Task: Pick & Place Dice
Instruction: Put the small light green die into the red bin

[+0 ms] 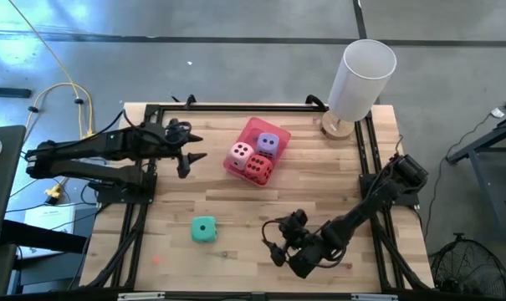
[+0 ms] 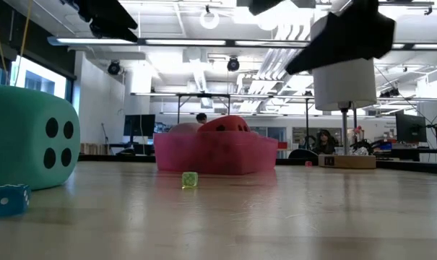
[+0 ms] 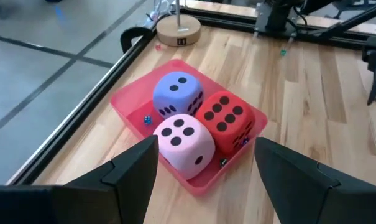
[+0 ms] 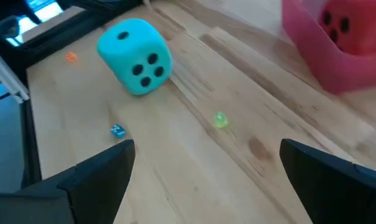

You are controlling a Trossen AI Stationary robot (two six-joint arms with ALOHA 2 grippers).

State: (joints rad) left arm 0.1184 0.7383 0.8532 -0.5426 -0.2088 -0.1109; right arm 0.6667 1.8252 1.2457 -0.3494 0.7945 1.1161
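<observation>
Three of the dice sit packed together in the pink tray (image 1: 251, 128): the pale pink die (image 1: 240, 154), the purple die (image 1: 268, 144) and the red die (image 1: 258, 167), all touching one another. The tray lies just ahead of the left gripper (image 1: 194, 147), whose fingers stand spread apart and hold nothing; in the left wrist view the pale pink die (image 3: 184, 141) is the nearest to those fingers, with the purple die (image 3: 177, 94) and red die (image 3: 225, 120) behind it. The teal green die (image 1: 204, 229) rests alone on the wooden table (image 1: 161, 217), outside the tray and well apart from it. It lies ahead of the right gripper (image 1: 273, 240), near but not touching; that gripper's fingers are likewise wide apart and empty. Between the right gripper and the teal green die (image 4: 137, 55), the right wrist view shows a tiny green die (image 4: 220, 119) and a tiny blue die (image 4: 117, 130) on the bare wood, and a small orange speck (image 4: 71, 57) lies beyond the teal cube. A white cylinder lamp (image 1: 361, 81) stands on a round wooden base at the table's far corner, beyond the tray on the right arm's side.
</observation>
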